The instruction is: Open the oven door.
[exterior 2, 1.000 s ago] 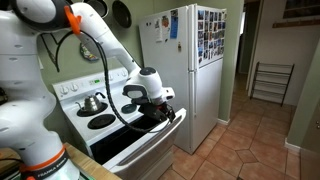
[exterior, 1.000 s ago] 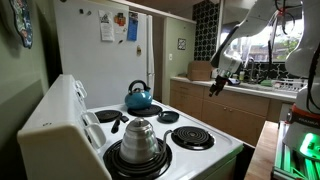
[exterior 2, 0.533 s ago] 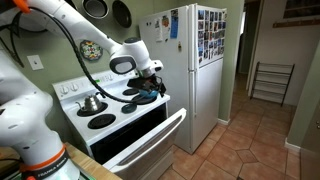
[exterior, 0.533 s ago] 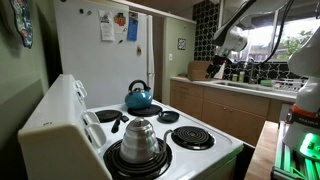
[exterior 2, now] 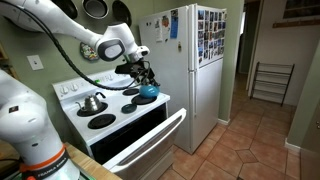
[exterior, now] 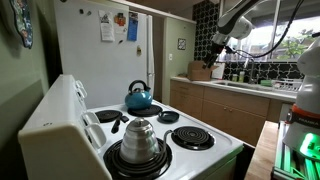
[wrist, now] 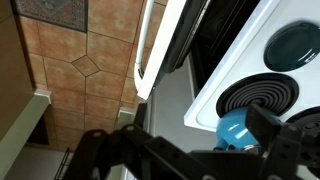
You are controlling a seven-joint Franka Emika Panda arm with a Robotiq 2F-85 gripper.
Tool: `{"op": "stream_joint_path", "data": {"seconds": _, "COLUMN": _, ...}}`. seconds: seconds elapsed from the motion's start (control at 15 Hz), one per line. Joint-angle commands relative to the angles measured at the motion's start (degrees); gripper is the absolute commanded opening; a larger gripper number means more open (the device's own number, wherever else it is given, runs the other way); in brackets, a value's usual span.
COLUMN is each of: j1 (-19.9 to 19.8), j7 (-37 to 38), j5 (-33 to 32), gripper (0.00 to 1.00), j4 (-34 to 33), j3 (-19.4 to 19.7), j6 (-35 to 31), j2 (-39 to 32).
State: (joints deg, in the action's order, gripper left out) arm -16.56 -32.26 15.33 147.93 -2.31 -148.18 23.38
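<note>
The oven door [exterior 2: 150,148] is the white front panel of the range [exterior 2: 115,115]. It hangs partly open, tilted outward at the top. In the wrist view the door and its white handle [wrist: 150,45] lie below me beside the dark oven opening. My gripper [exterior 2: 142,75] is open and empty. It hovers high in front of the stove, off to the side of a blue kettle [exterior 2: 147,91], well clear of the door. Its dark fingers [wrist: 190,160] frame the kettle [wrist: 235,128] in the wrist view. In an exterior view the gripper [exterior: 220,43] is high at the right.
A silver kettle [exterior: 138,140] sits on a front coil burner, the blue kettle [exterior: 138,98] on a back one. A tall white fridge [exterior 2: 195,70] stands right beside the range. Wooden cabinets [exterior: 215,105] run along the far wall. Tiled floor [exterior 2: 250,140] lies in front.
My gripper has left the top of the oven door and risen up high in front of the stove. The door stays partly open.
</note>
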Motion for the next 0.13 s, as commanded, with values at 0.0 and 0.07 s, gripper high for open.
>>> {"op": "stream_joint_path", "data": {"seconds": 0.0, "j1": 5.5, "j7": 3.0, "j5": -4.2, "gripper": 1.0, "j4": 0.3, "j3": 5.7, "j6": -0.5, "j2": 0.0}}
{"op": "stream_joint_path", "data": {"seconds": 0.07, "j1": 5.5, "j7": 3.0, "j5": -4.2, "gripper": 1.0, "j4": 0.4, "j3": 5.8, "j6": -0.5, "j2": 0.0}}
